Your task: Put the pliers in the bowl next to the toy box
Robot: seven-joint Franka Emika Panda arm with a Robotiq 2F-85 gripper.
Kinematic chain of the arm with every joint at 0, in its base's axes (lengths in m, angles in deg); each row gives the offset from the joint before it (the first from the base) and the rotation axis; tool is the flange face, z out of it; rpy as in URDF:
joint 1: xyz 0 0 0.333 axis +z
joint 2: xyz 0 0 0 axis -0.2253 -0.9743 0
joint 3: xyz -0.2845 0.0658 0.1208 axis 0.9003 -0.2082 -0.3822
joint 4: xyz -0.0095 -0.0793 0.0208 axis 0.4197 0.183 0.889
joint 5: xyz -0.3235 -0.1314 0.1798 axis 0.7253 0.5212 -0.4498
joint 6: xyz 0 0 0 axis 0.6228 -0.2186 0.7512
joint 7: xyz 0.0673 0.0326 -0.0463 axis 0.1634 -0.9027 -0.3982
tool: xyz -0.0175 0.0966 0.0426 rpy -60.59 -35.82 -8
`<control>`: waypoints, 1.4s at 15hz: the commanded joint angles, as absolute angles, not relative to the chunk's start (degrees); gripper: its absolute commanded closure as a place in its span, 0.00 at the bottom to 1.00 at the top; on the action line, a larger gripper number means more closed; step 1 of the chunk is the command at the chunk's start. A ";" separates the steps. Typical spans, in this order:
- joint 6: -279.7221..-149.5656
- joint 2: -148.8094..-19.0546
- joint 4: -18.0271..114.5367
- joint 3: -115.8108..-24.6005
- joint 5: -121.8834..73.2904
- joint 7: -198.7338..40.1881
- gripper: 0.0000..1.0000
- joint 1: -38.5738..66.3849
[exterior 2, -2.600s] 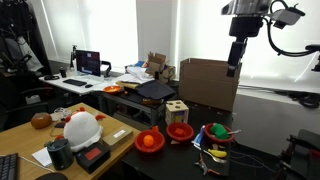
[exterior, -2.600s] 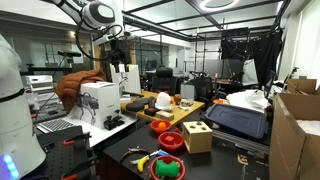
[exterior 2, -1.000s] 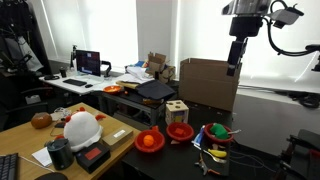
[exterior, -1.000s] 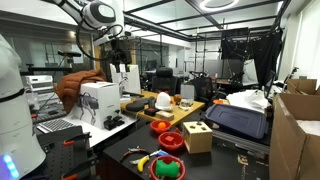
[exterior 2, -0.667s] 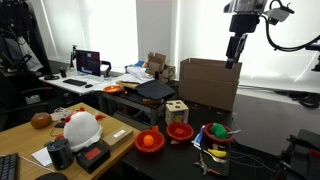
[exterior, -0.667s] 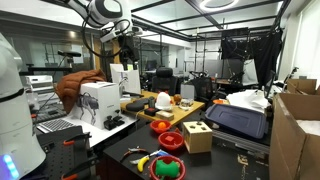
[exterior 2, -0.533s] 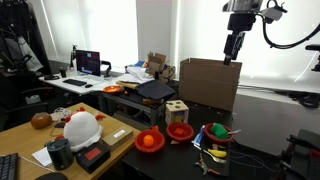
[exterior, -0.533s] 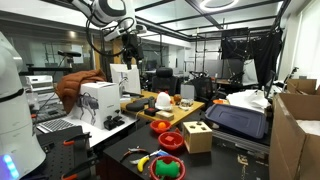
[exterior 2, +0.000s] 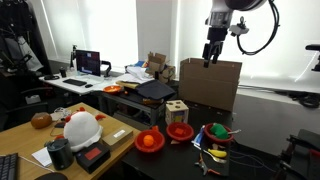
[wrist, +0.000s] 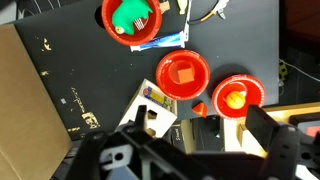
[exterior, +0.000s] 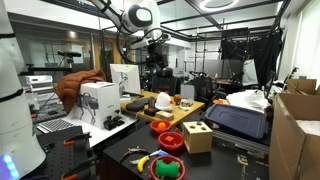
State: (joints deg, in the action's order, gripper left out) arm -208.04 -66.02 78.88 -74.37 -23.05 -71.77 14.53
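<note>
Cluttered lab benches and monitors fill the room, with bright windows behind. At the front stands a black table (wrist: 90,70). A large brown cardboard box (exterior 2: 210,85) sits at its far side in an exterior view. High over the table hangs the white robot arm (exterior 2: 226,14), and its dark gripper (exterior 2: 210,60) points downward well above everything. In the wrist view the gripper (wrist: 195,150) has its fingers spread wide with nothing between them.

Below it is the small light wooden toy box (exterior 2: 177,109), a cube with shape holes in its top. Just beside the cube rests a red bowl holding an orange block (wrist: 182,75). A second red bowl with an orange ball (wrist: 235,95) lies near that one. A third red bowl with green toys (wrist: 130,20) lies farther off.

The pliers (exterior 2: 203,166) seem to lie on the table just beside the green-filled bowl, among yellow and blue bits too small to make out.
</note>
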 commanded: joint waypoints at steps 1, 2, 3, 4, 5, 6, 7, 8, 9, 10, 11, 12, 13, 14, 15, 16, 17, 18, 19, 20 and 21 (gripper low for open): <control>-207.97 -76.13 70.41 -74.21 -25.89 -69.19 0.00 13.73; -207.65 -78.42 68.73 -74.42 -26.77 -68.52 0.00 13.51; -207.51 -80.75 67.22 -74.68 -27.55 -67.91 0.00 13.35; -207.31 -82.69 65.83 -74.94 -28.35 -67.12 0.00 13.21; -207.05 -84.74 64.51 -75.07 -28.51 -66.94 0.00 13.18; -206.70 -86.61 63.21 -75.17 -28.71 -66.72 0.00 13.07; -206.55 -88.37 62.10 -75.17 -28.46 -66.49 0.00 12.94; -206.13 -89.98 60.95 -75.34 -28.58 -65.46 0.00 12.64; -205.34 -91.69 59.45 -75.45 -28.69 -64.85 0.00 12.38; -204.81 -93.05 58.43 -75.68 -28.79 -63.98 0.00 12.08; -204.05 -94.41 57.29 -75.99 -29.07 -63.01 0.00 11.68; -203.18 -95.74 56.28 -76.50 -29.86 -61.33 0.00 10.97; -202.60 -97.27 55.44 -76.70 -30.58 -60.33 0.00 10.25; -201.79 -98.43 54.69 -76.80 -31.07 -59.31 0.00 9.73; -201.88 -99.74 54.25 -76.31 -30.29 -59.55 0.00 9.74; -201.52 -101.08 53.32 -76.50 -30.71 -58.77 0.00 9.15; -201.82 -102.42 52.87 -76.48 -30.74 -58.83 0.00 8.77; -202.11 -103.65 52.35 -76.60 -30.92 -58.57 0.00 8.39; -202.59 -104.88 51.93 -77.05 -31.58 -57.84 0.00 7.66; -202.31 -106.25 51.18 -77.42 -32.22 -57.61 0.00 7.10; -202.58 -107.12 50.92 -77.81 -32.71 -57.03 0.00 6.71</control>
State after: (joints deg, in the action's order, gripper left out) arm -204.05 -103.96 54.03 -76.26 -30.57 -59.34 8.52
